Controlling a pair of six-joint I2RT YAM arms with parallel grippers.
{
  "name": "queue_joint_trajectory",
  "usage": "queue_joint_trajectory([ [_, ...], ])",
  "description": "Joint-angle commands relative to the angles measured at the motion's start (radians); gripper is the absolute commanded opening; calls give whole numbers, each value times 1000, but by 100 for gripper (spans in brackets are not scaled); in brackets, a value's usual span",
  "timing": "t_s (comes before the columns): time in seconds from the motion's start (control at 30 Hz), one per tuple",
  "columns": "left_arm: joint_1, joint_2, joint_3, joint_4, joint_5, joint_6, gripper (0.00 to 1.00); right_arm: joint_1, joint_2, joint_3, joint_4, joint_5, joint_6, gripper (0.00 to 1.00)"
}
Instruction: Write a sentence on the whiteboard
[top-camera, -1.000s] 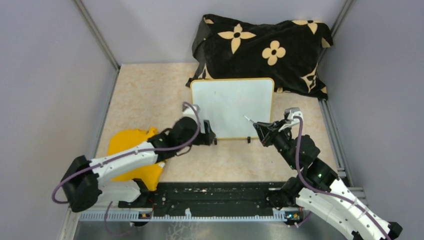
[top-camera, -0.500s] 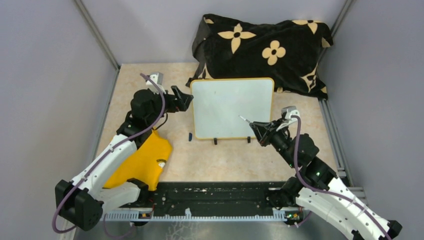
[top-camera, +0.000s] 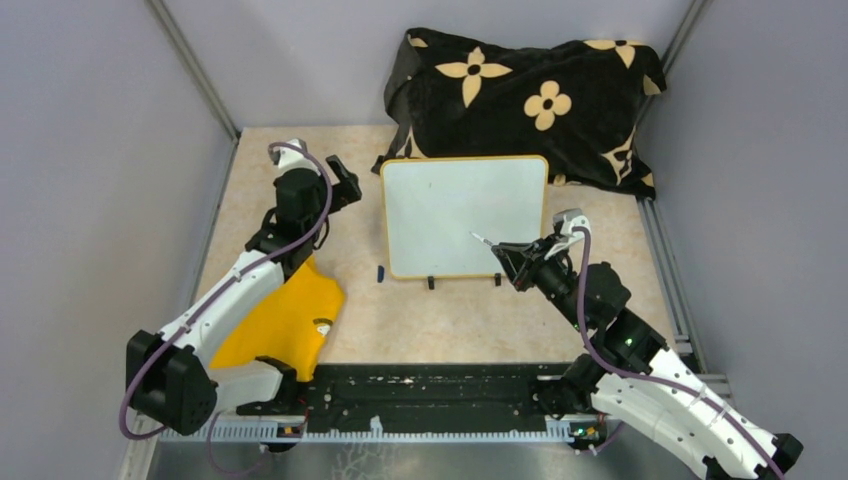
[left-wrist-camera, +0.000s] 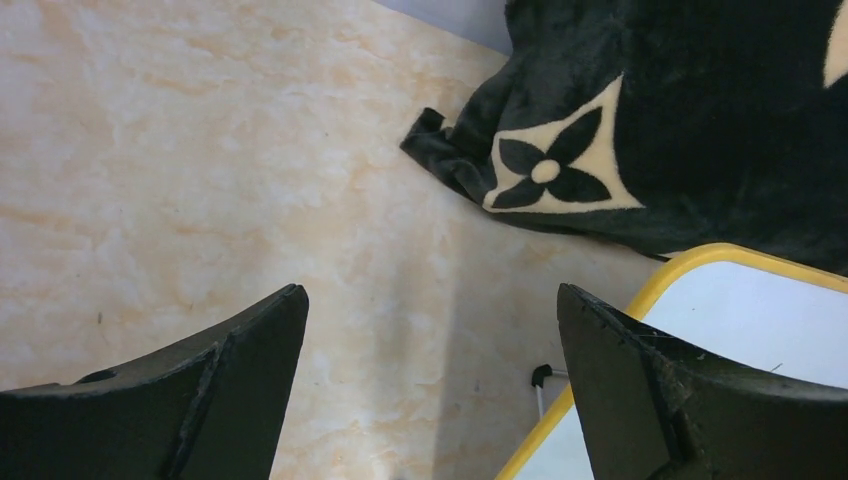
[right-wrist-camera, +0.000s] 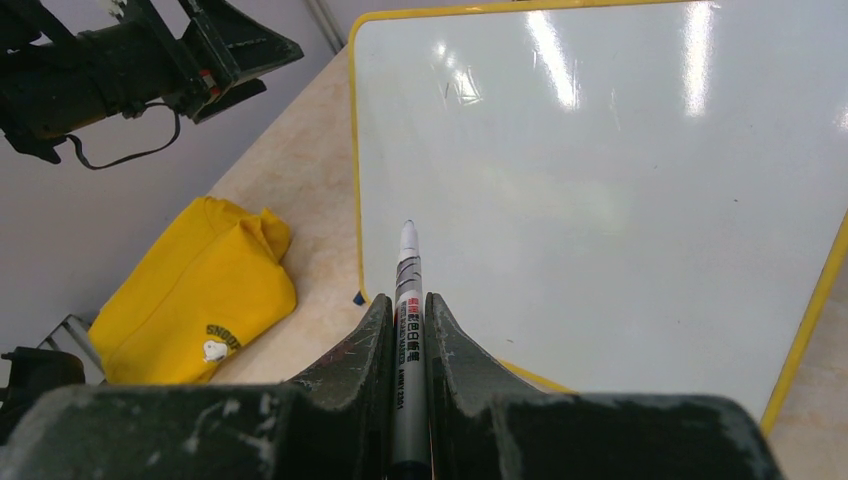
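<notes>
1. Whiteboard (top-camera: 465, 215) set at middle of counter (top-camera: 300, 160), resting on two small black feet (top-camera: 431, 283) at its near edge, far edge up against black flowered cloth (top-camera: 530, 95); probably leaned so to turn the white face toward the arms. No readable writing on it yet.
2. Right pincer (top-camera: 503, 254) pinching marker (right-wrist-camera: 408, 300) tightly along its body, tip pointing far and left over near right part of the board. Held so to keep the tip ahead of the fingers for writing; whether tip touches the face, cannot tell.
3. Left pincer (top-camera: 342, 183) spread wide, holding nothing, left of the board's far left corner and apart from it; likely kept aside to leave the writing area free.
4. Yellow garment (top-camera: 280, 320) lying near left, well apart from the board.
</notes>
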Motion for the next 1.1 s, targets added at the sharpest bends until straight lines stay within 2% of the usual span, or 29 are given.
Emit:
queue_joint_trajectory([
  [0.0,5,-6,4,88,-1,113,99,-6,-12,33,45,-6,11,0],
  [0.1,24,0,1,123,125,191,98,-7,-11,30,51,-6,14,0],
  [0.17,78,28,35,49,265,189,98,-8,-12,28,52,-7,17,0],
  [0.27,173,29,-24,108,536,175,99,-7,-12,24,50,-4,19,0],
  [0.4,309,-25,-216,423,911,26,99,-7,-12,19,50,-2,18,0],
  [0.47,345,-7,-292,575,1023,-33,99,-6,-10,17,53,-2,17,0],
  [0.67,365,194,-353,1011,1276,-203,99,-7,-16,13,52,-10,14,0],
  [0.8,380,340,-342,1200,1446,-290,98,-7,-27,8,50,-14,20,0],
  [0.97,382,446,-355,1427,1516,-352,95,-6,-28,5,48,-9,19,0],
  [1.07,383,529,-341,1628,1541,-451,93,-7,-18,1,58,-9,19,0],
])
